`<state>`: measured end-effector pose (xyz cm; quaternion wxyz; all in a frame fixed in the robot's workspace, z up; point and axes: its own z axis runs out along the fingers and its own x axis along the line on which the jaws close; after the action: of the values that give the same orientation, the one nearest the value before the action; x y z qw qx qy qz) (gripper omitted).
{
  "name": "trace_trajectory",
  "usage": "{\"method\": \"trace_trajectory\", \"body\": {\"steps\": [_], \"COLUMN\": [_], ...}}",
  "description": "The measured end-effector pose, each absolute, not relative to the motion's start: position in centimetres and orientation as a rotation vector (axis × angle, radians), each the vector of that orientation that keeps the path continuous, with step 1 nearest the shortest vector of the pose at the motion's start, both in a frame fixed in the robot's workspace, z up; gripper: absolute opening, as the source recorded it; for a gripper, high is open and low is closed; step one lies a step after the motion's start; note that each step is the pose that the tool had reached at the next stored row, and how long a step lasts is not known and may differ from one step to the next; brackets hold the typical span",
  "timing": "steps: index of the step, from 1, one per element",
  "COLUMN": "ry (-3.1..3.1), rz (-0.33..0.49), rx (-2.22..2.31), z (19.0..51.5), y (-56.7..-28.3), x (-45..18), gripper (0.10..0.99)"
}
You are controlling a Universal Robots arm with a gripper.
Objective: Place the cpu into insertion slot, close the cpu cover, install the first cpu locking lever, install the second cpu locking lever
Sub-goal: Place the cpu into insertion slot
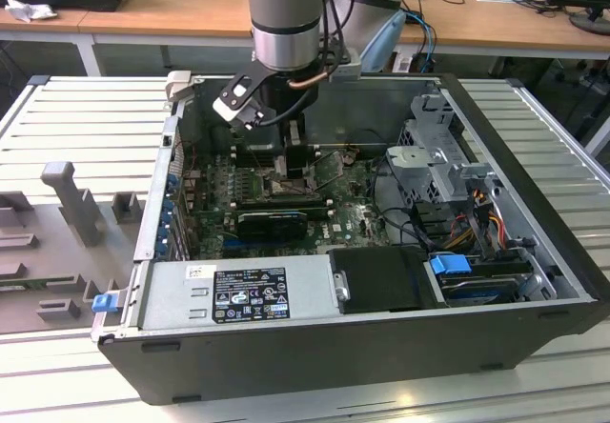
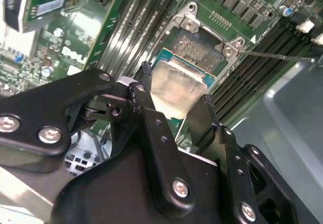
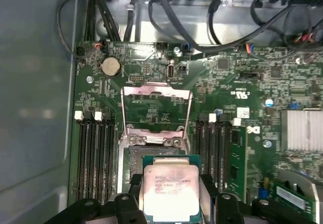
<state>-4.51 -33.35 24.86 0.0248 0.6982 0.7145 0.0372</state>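
While the open computer case frames the work, the gripper stands over the insertion slot, clenched on the cpu (whether the chip touches the slot yet, I cannot tell). Just beyond the slot, the cpu cover lies flipped open. I judge the placing unfinished, with closing and locking all left.

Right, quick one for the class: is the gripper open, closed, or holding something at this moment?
The gripper: jaws closed on the cpu.
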Motion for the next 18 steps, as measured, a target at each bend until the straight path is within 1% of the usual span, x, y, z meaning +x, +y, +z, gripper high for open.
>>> {"method": "trace_trajectory", "body": {"steps": [12,18], "ry": [2.193,2.182], "rz": [0.114,0.113], "rx": [2.175,2.186], "z": [21.7,20.8], "y": [-32.2,-32.0], "x": [-4.8,-5.0], "gripper": [0.529,0.529]}}
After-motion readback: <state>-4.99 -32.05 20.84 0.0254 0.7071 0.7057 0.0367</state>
